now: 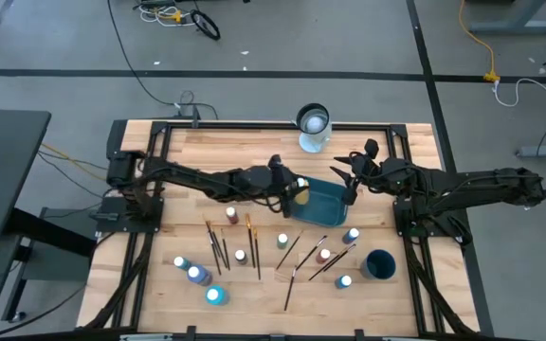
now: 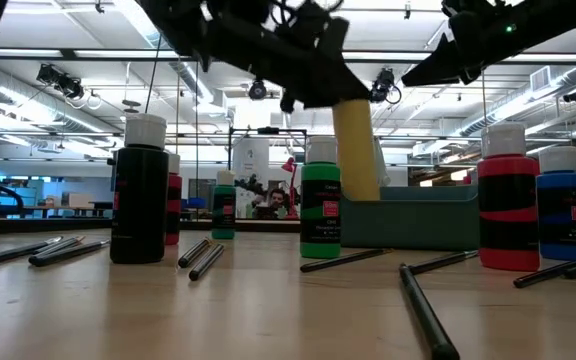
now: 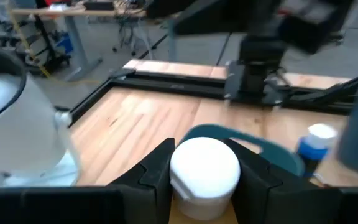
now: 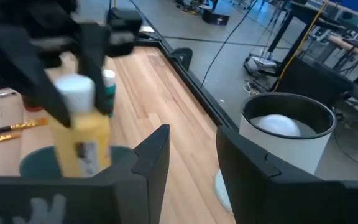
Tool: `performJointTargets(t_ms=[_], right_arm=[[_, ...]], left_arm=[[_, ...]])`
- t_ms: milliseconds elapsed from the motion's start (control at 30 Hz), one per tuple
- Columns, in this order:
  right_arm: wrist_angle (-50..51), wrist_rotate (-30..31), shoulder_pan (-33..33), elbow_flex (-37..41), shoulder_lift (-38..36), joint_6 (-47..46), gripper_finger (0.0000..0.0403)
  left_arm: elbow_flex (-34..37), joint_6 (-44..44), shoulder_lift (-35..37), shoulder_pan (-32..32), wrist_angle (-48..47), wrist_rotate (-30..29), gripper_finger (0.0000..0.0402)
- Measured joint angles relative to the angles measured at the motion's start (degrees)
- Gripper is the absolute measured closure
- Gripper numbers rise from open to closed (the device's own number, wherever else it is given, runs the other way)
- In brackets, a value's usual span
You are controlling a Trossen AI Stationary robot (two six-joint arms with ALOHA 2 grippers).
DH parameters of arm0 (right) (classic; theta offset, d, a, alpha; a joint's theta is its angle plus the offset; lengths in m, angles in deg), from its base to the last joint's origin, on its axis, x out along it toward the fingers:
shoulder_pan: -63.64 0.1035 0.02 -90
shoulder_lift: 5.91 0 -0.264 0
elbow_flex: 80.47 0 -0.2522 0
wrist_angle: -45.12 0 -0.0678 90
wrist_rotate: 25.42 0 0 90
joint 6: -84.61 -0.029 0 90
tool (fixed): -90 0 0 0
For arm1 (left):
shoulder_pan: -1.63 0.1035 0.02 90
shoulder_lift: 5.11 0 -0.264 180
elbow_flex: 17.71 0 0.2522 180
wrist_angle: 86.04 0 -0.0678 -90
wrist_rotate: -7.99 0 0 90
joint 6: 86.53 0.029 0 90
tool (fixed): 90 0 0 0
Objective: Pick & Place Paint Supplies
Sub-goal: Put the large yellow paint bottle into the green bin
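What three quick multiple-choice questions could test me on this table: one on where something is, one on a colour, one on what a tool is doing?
1. Where is the yellow bottle?
A. Lying among the brushes
B. Held above the teal bin's edge
C. Inside the white cup

2. What colour is the yellow bottle's cap?
A. White
B. Red
C. Black

3. What is the left tool doing?
A. Hanging open over bare wood
B. Gripping a brush
C. Gripping the yellow bottle

Answers:
1 B, the high view shows it at the bin's left edge, and the low view shows it raised off the table.
2 A, the left wrist view shows a white cap between the fingers.
3 C, both fingers press the bottle's top. The right tool holds nothing.
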Motion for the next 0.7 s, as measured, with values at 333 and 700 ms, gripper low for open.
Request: performJointTargets(t_ms=[333, 700], right_arm=[[-1.03, 0.15, 0.0, 0.0, 0.0, 2.74, 0.0266], [-1.04, 0.15, 0.0, 0.0, 0.0, 6.09, 0.0266]], left_arm=[[-0.37, -5.36, -4.76, 3.59, 0.06, -0.06, 0.0271], [-0.41, 1.76, -4.74, 4.67, 0.15, -1.65, 0.0229]])
